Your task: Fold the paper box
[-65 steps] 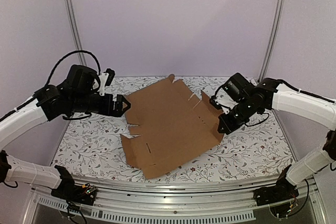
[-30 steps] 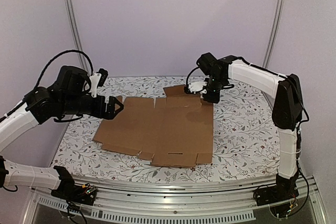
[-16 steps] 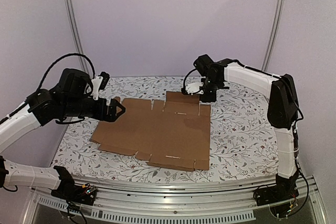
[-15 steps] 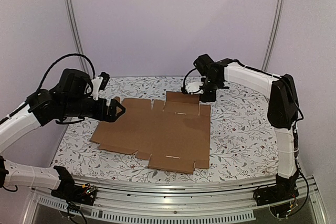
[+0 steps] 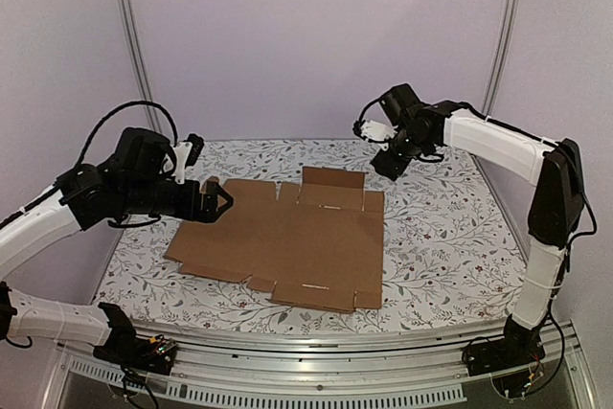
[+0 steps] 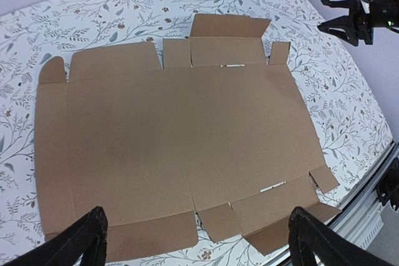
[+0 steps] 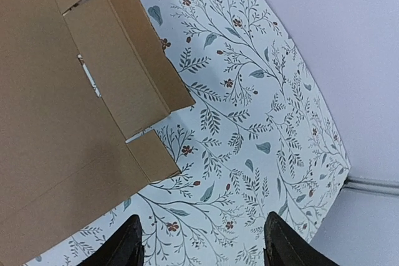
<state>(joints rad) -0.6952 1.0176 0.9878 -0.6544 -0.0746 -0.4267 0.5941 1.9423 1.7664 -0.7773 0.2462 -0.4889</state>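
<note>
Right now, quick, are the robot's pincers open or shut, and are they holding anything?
Left pincer: open, holding nothing.
Right pincer: open, holding nothing.

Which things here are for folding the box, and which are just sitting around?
For the job:
paper box, lying flat
left gripper and right gripper, both open

Just there:
flowery table cover
metal poles behind
</note>
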